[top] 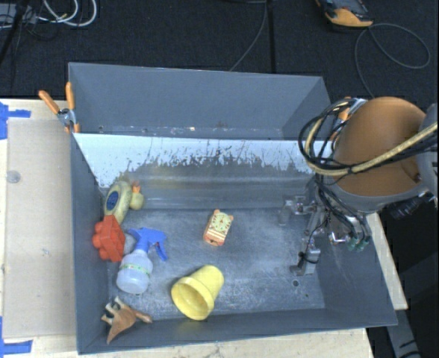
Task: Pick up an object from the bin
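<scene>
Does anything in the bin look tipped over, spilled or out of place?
The yellow cup lies on its side toward the front, and the spray bottle lies flat at the left beside a red toy. Nothing looks spilled or broken.

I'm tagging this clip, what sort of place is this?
Probably a robotics lab: a robot gripper hangs in a grey metal bin holding a yellow cup and spray bottle, with loose cables on the floor.
</scene>
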